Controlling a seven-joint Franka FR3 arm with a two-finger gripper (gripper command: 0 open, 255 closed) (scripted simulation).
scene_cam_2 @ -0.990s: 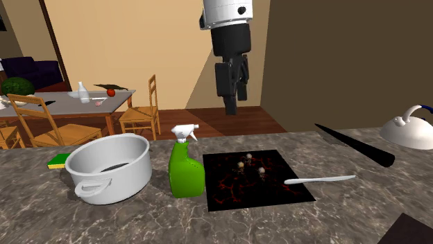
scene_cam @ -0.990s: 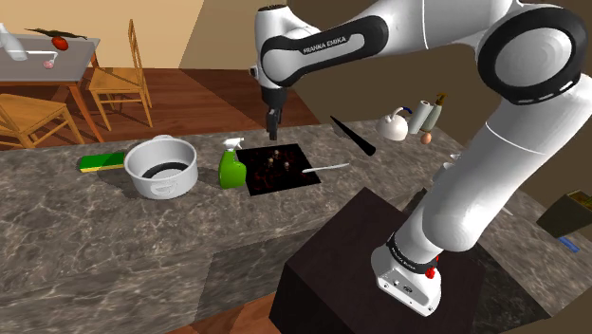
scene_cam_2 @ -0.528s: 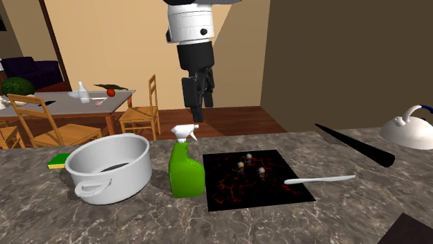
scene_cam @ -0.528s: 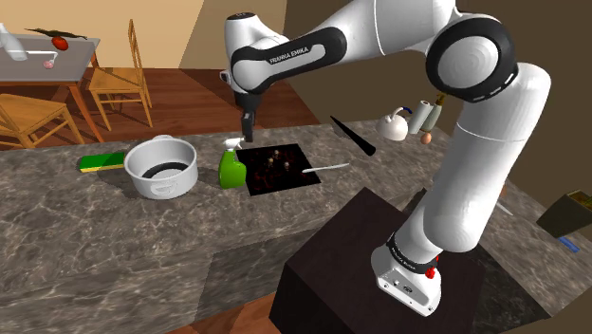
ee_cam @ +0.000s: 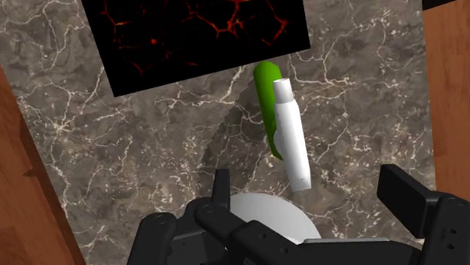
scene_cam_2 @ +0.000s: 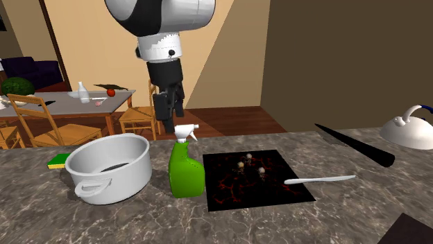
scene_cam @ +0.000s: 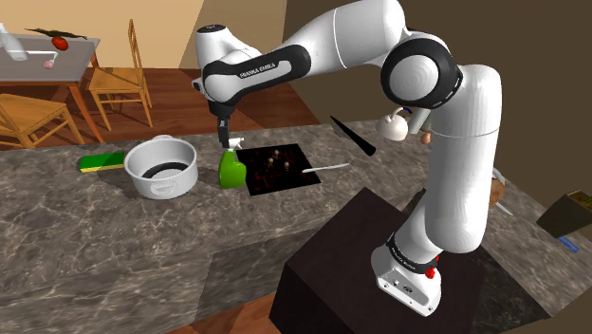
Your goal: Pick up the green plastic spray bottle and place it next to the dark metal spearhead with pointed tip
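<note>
The green spray bottle [scene_cam: 231, 169] [scene_cam_2: 186, 173] with a white trigger head stands upright on the marble counter, between the pot and the black mat. My gripper [scene_cam: 224, 140] [scene_cam_2: 168, 127] hangs just above the head, slightly toward the pot, touching nothing. In the wrist view the bottle [ee_cam: 268, 98] lies ahead of my gripper [ee_cam: 312, 197], whose fingers stand open and apart with its white head between their lines. The dark spearhead [scene_cam: 353, 137] [scene_cam_2: 354, 145] lies on the counter beyond the mat, far from the bottle.
A white pot [scene_cam: 163, 167] [scene_cam_2: 109, 166] stands close beside the bottle. The black mat [scene_cam: 280, 169] [scene_cam_2: 253, 179] carries small figures, with a white utensil [scene_cam: 324, 168] [scene_cam_2: 320, 180] at its edge. A kettle [scene_cam: 394, 124] stands past the spearhead. A green sponge [scene_cam: 100, 161] lies behind the pot.
The arm has swung from above the black mat toward the shoulder view's left and come lower. The gripper now hangs over the bottle's spray head. The bottle has not moved.
</note>
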